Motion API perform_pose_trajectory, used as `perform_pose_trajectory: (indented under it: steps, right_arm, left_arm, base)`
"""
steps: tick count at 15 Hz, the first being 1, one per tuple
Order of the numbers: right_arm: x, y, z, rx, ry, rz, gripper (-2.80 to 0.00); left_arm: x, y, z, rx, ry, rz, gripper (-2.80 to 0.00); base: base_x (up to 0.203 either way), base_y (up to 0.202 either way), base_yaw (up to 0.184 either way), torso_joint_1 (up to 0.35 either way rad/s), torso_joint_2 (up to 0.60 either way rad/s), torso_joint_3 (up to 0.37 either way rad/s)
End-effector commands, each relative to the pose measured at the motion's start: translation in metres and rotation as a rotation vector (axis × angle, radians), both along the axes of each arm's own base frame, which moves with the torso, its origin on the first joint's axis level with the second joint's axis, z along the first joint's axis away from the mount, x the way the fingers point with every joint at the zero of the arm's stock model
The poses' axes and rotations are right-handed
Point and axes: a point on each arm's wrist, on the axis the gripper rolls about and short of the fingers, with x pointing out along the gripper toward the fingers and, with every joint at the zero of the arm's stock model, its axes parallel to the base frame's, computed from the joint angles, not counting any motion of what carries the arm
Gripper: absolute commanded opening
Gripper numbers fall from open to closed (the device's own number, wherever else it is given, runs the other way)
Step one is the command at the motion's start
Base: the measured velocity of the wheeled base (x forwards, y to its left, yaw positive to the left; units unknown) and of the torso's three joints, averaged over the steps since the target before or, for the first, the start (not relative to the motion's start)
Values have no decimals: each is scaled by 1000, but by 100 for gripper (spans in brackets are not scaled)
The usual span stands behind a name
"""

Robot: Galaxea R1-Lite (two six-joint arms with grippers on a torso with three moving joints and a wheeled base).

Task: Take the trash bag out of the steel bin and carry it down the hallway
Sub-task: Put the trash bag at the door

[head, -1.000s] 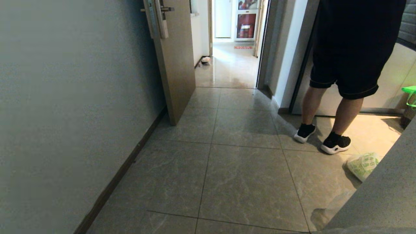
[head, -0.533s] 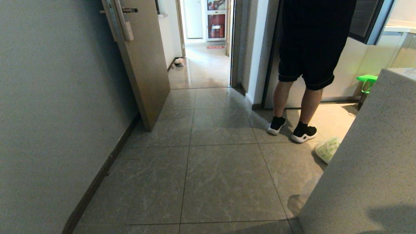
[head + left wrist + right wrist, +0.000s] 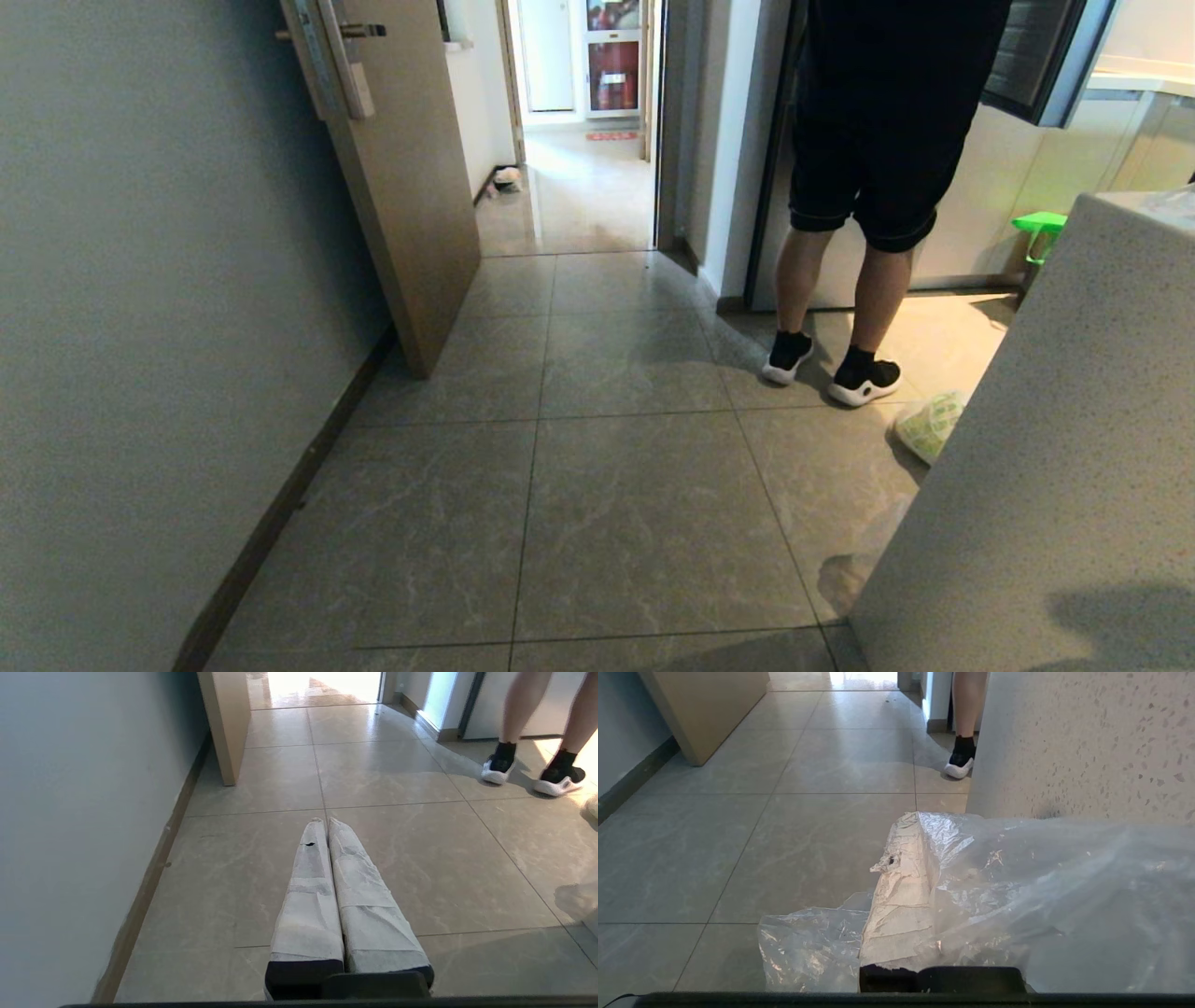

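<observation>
The trash bag [image 3: 1041, 882], thin clear crinkled plastic, drapes over my right gripper [image 3: 916, 817], which is shut on it. One white-taped finger [image 3: 899, 891] shows bare and the other lies under the plastic. A loose fold of the bag hangs lower beside the gripper. My left gripper [image 3: 326, 821] is shut and empty, its taped fingers pressed together above the tiles. The hallway [image 3: 597, 504] of grey-beige tiles runs ahead through an open doorway. The steel bin is out of view. Neither gripper shows in the head view.
A person in black shorts [image 3: 878, 140] stands ahead on the right, feet on the tiles. A speckled counter wall [image 3: 1046, 448] is close on my right, with a white green-printed bag [image 3: 929, 425] at its foot. A tan door [image 3: 401, 187] and a grey wall [image 3: 140, 327] bound the left.
The whole head view has shifted: door, doorway and person now sit further left and the counter fills more of the right, so the camera moved. The person's feet have barely shifted.
</observation>
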Motion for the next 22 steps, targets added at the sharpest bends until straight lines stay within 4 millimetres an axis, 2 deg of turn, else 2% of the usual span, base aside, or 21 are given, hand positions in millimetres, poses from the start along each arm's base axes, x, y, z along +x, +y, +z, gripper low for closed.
perform_pose_trajectory:
  steps: [1,11,22]
  right_arm:
    - [0,0,0,-1,1,0,-280]
    - [0,0,0,3,3,-2,-280]
    - [0,0,0,3,3,-2,-280]
  left_arm:
    - [0,0,0,-2,0,0,-280]
    - [0,0,0,-1,2,0,-280]
    - [0,0,0,0,1,0,-280]
  base:
    - [0,0,0,0,0,0]
    - [8,0,0,0,0,0]
    - [188,0,1,1,2,1]
